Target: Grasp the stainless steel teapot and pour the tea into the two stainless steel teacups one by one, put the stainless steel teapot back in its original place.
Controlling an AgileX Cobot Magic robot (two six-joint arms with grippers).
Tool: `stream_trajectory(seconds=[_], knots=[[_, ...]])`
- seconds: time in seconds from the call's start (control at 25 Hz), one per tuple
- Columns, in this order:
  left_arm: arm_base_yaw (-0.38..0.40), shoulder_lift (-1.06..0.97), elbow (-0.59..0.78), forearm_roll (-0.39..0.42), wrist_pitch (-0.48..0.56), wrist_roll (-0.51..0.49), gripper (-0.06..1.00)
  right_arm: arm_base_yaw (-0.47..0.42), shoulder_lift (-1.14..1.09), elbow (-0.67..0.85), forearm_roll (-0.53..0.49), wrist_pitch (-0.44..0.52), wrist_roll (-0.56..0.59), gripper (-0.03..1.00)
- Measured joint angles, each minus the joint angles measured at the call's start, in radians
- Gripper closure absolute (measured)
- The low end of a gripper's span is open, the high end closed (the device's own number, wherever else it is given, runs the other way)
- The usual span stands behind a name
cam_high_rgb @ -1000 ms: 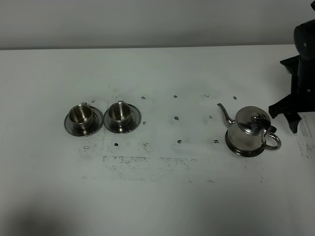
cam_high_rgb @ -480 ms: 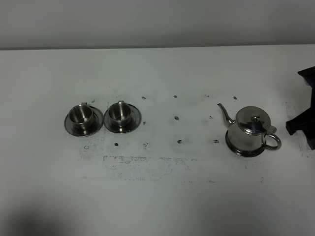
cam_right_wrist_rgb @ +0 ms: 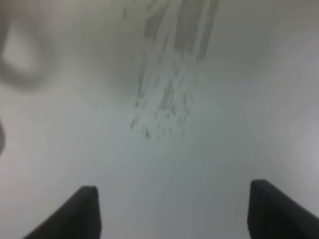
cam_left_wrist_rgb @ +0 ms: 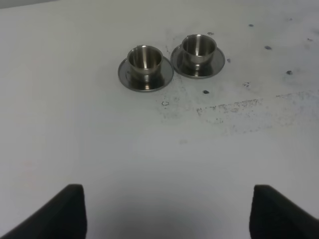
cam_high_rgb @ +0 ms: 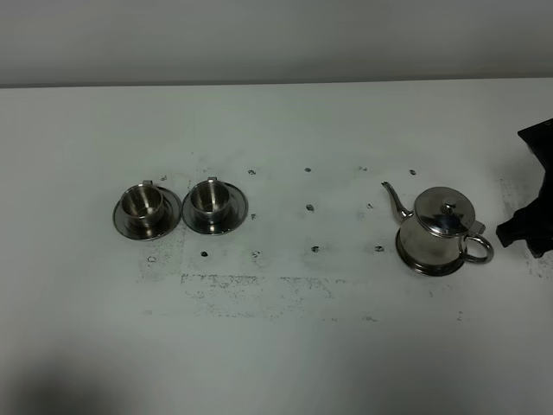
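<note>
The stainless steel teapot (cam_high_rgb: 439, 230) stands upright at the right of the table, spout to the left and ring handle to the right. The two stainless steel teacups (cam_high_rgb: 141, 206) (cam_high_rgb: 210, 200) sit on saucers side by side at the left. They also show in the left wrist view (cam_left_wrist_rgb: 145, 59) (cam_left_wrist_rgb: 198, 47), well ahead of my left gripper (cam_left_wrist_rgb: 172, 215), which is open and holds nothing. My right gripper (cam_right_wrist_rgb: 174, 211) is open over bare, blurred table. Its black body (cam_high_rgb: 529, 230) sits just right of the teapot's handle, apart from it. The tea is hidden.
The white table (cam_high_rgb: 285, 328) carries dark scuff marks (cam_high_rgb: 259, 284) and small dots across its middle. A grey wall runs along the back edge. A blurred grey curve (cam_right_wrist_rgb: 12, 69) shows at the edge of the right wrist view.
The right arm has moved from the upper right down and outward, then edged back in low beside the teapot's handle. Teapot and cups have not moved.
</note>
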Motion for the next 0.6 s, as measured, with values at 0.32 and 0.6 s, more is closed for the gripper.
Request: stream_trajectory(seconds=[0.32,0.6], knots=[[0.0,0.0,0.0,0.0,0.0,0.001,0.3,0.0,0.1,0.001,-0.176,-0.062,0.208,0.38],[0.0,0.0,0.0,0.0,0.0,0.001,0.3,0.026,0.102,0.001,-0.157,-0.117,0.208,0.38]])
